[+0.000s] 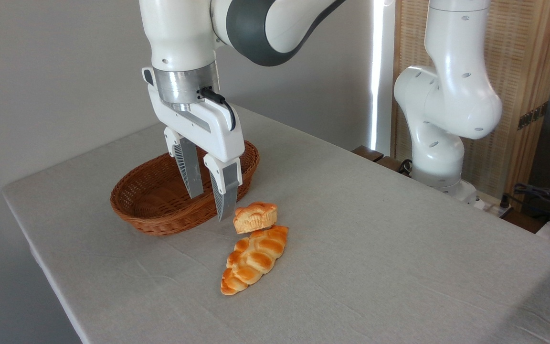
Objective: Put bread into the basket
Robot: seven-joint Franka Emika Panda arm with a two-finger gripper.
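Bread (255, 217): on the table (375, 248), not yet in the basket; paler cut side faces the camera.
Handling, judged: light, probably soft-skinned; crust could dent under a hard squeeze. Best taken across the two broad flanks, mid-length.
Braided loaf (254, 258): at 6 o'clock of the bread, tip touching or just beside it; cannot tell which.
Gripper (208, 203): at 9 o'clock of the bread, fingers fully open, empty; near fingertip well above the bread's level.
Basket (132, 203): at 9 to 10 o'clock, near, behind the fingers.
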